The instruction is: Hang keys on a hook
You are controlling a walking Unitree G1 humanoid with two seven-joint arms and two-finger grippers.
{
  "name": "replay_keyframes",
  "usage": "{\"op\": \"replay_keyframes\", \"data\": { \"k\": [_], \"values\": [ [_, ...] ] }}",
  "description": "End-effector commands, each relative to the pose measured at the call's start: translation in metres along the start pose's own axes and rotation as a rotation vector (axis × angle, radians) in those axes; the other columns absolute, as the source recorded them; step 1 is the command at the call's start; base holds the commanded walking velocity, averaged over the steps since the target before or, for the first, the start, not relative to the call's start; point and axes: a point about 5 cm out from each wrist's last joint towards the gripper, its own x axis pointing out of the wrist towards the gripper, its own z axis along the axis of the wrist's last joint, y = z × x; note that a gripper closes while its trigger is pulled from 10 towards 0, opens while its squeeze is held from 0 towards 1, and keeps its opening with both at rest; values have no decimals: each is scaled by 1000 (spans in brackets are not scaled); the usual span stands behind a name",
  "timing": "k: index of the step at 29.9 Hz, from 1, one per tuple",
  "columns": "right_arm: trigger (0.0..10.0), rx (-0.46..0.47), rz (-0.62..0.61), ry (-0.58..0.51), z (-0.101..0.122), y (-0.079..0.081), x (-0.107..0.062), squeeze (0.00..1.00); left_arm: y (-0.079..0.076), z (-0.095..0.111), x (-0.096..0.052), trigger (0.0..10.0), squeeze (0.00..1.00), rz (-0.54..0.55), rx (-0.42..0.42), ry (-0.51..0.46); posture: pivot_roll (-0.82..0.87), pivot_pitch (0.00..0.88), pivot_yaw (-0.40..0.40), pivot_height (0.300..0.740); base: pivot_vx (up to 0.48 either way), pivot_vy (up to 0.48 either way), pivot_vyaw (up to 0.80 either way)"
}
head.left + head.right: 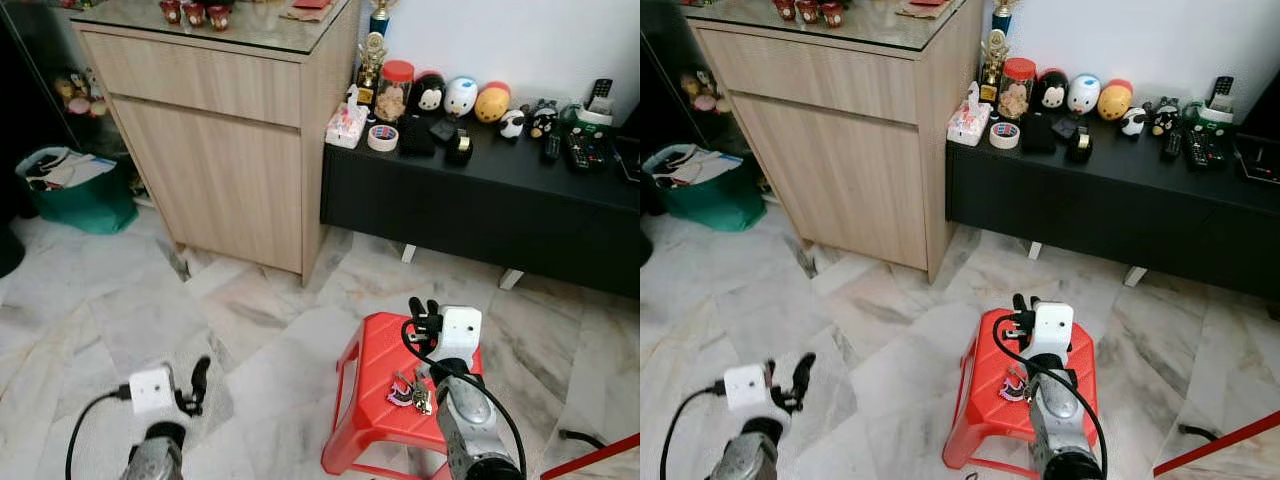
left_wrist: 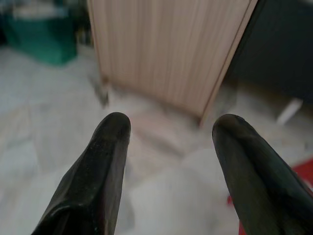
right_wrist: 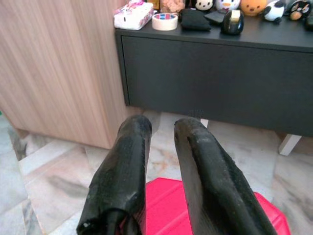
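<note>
Right gripper [image 1: 428, 310] is positioned above the red plastic stool [image 1: 372, 400], its two black fingers close together with only a narrow gap between them and nothing held in that gap, as the right wrist view shows. Its silver forearm extends over the stool seat, with a black cable looped beside the white wrist housing. The bunch of keys [image 1: 409, 390] with a coloured tag lies flat on the stool seat, just beside the forearm and behind the fingertips, not in contact with them.

Left gripper [image 1: 196, 384] hangs low over the pale marble-patterned floor [image 1: 120, 300], well apart from the stool. Its fingers [image 2: 105, 161] stand wide apart and hold nothing.

Beyond the stool, a light wooden cabinet with a glass top [image 1: 220, 140] stands on the floor. Adjoining its right side is a low black console [image 1: 470, 210]. On the console top, nearest the cabinet, sit a patterned tissue box [image 1: 346, 126] and a roll of tape [image 1: 382, 137]; further along stand a red-lidded jar [image 1: 393, 90], a row of round toy figures [image 1: 462, 98] and several remote controls [image 1: 580, 150]. A green bag [image 1: 75, 190] rests on the floor on the cabinet's far-left side.
</note>
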Motion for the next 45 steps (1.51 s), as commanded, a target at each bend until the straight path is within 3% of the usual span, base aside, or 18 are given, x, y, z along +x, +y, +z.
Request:
{"op": "replay_keyframes", "data": {
  "k": [1, 5, 14, 29, 45],
  "values": [
    [10000, 2, -3, -12, 1, -1, -2, 0, 1, 4, -2, 10000, 0, 11, -5, -32, 87, 100, -59, 740, 0, 0, 0],
    [10000, -2, -14, -23, 2, -2, -2, 0, -5, 17, -5, 10000, 0, -19, -6, -96, 86, 102, -57, 740, 0, 0, 0],
    [10000, 13, -41, 16, -1, -1, 0, 0, -8, 19, -3, 10000, 0, -34, -24, -75, 90, 102, -45, 740, 0, 0, 0],
    [10000, 21, -75, 40, -1, -5, 2, 0, -8, 15, -7, 10000, 0, -50, -21, -36, 97, 71, -42, 660, 0, 0, 0],
    [10000, 31, -63, 48, -2, 1, 5, 0, -10, 12, -8, 10000, 0, -63, -24, -14, 103, 46, -44, 660, 0, 0, 0]
  ]
}}
